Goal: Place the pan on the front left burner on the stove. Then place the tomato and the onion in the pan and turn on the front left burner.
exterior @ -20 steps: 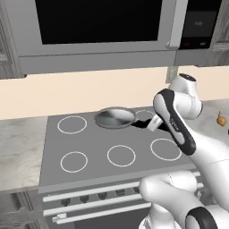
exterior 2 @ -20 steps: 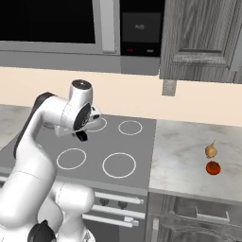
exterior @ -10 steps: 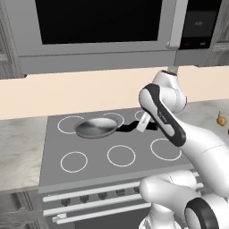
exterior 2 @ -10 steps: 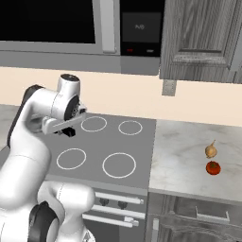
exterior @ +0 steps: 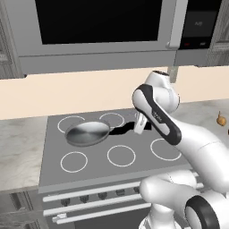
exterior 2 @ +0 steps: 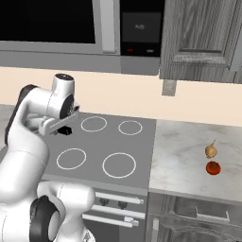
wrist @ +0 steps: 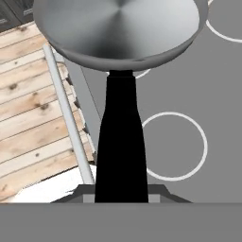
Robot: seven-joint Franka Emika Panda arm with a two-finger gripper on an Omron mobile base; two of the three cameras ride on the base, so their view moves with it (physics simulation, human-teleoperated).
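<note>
Pan point(exterior: 87, 133) has swung left across the stove point(exterior: 53, 179), now over its left rings; fingers point(exterior: 135, 128) clamped shut on the handle. Lower it onto your front left burner point(exterior: 74, 161) next.

Arm point(exterior: 154, 109) is all glossy white shells, rounded and chunky, with dark charcoal bands at the joints. Fat cylinder segments, smooth caps on the ends. Base joint down low has a black ring around a white hub.
</note>
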